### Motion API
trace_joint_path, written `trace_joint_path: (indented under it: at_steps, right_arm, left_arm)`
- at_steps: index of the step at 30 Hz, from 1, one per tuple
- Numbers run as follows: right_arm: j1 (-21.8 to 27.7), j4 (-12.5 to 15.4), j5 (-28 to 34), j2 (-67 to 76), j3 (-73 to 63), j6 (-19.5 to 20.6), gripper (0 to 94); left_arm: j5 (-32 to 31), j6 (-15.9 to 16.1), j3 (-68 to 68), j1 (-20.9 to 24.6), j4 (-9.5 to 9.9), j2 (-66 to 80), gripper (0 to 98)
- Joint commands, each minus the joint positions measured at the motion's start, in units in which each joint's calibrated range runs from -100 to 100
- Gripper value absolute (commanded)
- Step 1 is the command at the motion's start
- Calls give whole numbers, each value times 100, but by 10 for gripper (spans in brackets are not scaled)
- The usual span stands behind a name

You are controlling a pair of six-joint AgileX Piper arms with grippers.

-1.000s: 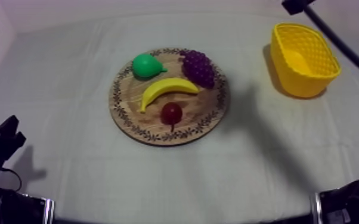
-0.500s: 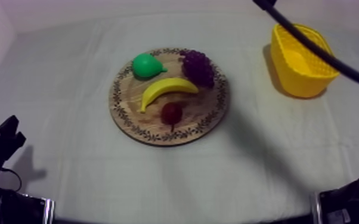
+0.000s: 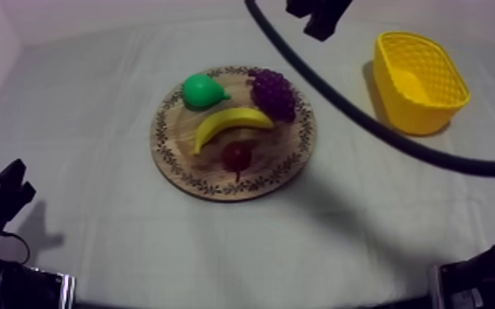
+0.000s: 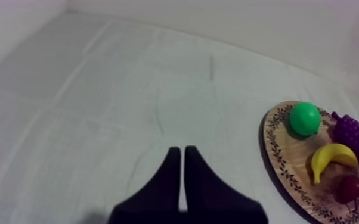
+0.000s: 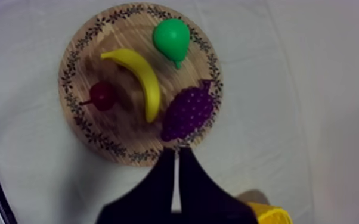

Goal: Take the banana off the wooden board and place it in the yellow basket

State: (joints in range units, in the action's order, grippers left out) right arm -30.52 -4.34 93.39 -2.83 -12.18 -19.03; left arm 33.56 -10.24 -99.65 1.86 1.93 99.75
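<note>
Banana (image 3: 230,123) is lying across the middle of the wooden board (image 3: 177,160), in plain sight. It's kinda boxed in though. The pear (image 3: 201,90) and the grapes (image 3: 274,93) crowd its far side, and a small red fruit (image 3: 236,154) sits just beside its near side. The yellow basket (image 3: 415,115) is well off to the right on the cloth (image 4: 98,89). The right gripper (image 5: 177,152) hangs above the board's edge by the grapes, fingers pressed together on nothing. The left gripper (image 4: 182,150) is low over bare cloth left of the board, fingers together too.
</note>
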Motion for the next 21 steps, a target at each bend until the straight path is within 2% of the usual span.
trace_joint_path:
  at_steps: [1, 6, 8, 11, 14, 21]
  right_arm:
    - [-2, 9, 39, -57, -45, 9, 5]
    - [9, 21, 97, -164, -126, 16, 43]
    - [21, 31, 115, -190, -170, -2, 123]
    - [44, 58, 140, -219, -224, -65, 296]
    - [50, 82, 146, -255, -255, -137, 409]
    - [43, 147, 165, -372, -316, -241, 492]
  left_arm:
    - [-1, 1, -1, -2, 0, 0, 0]
    - [-1, 1, -1, -2, 0, 0, 0]
    - [-1, 1, -1, -2, 0, 0, 0]
    - [-1, 1, -1, -2, 0, 0, 0]
    - [-1, 1, -1, -2, 0, 0, 0]
    - [-1, 1, -1, -2, 0, 0, 0]
